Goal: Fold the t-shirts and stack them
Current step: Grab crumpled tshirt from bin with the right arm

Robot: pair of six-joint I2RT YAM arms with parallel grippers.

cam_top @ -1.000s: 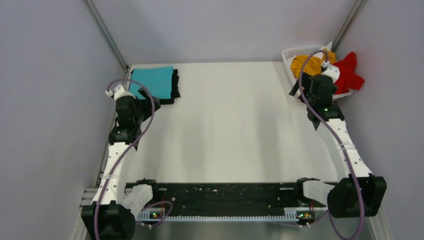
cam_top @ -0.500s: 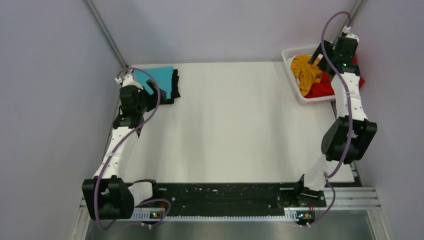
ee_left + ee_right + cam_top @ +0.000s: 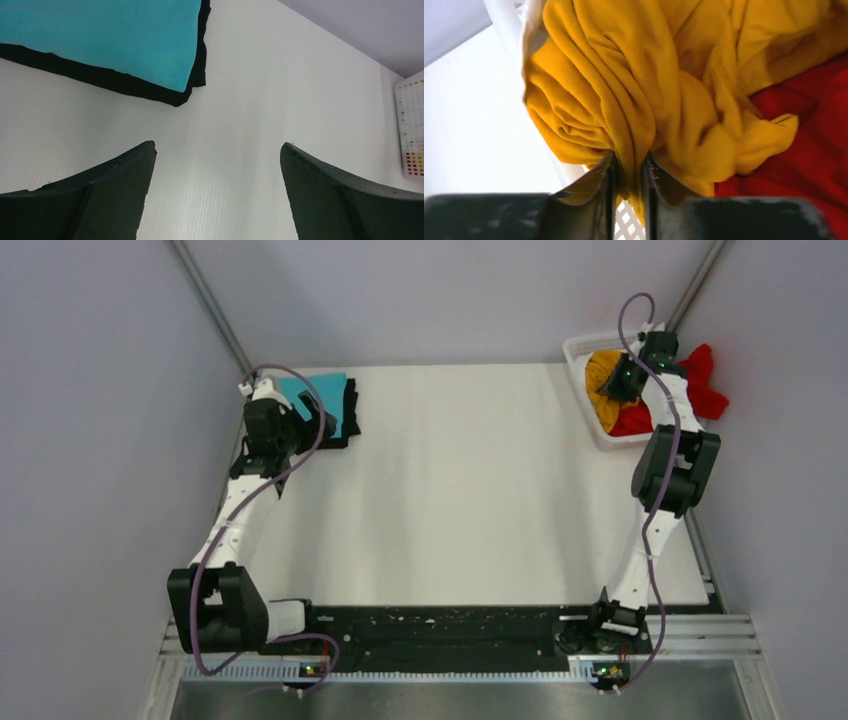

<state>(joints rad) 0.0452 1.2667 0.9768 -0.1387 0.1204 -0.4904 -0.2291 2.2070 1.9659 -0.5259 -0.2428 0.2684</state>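
A crumpled mustard-orange t-shirt [image 3: 634,75] lies in the white mesh basket [image 3: 583,348] at the table's far right corner, on top of a red t-shirt [image 3: 809,130]. My right gripper [image 3: 629,162] is shut on a bunched fold of the mustard-orange cloth [image 3: 603,373]. A folded turquoise t-shirt [image 3: 100,35] rests on a folded black t-shirt [image 3: 125,85] at the far left. My left gripper [image 3: 217,150] hovers open over bare table just in front of that stack [image 3: 330,405], with nothing between its fingers.
Part of the red t-shirt [image 3: 705,385] hangs over the basket's right side. The basket's white rim [image 3: 506,30] runs along the table's edge. Grey walls close in on the left, back and right of the white table [image 3: 470,490].
My right arm has dropped from above the basket into it and its jaws have closed on the mustard-orange t-shirt. My left arm has reached a little further toward the turquoise stack, still open.
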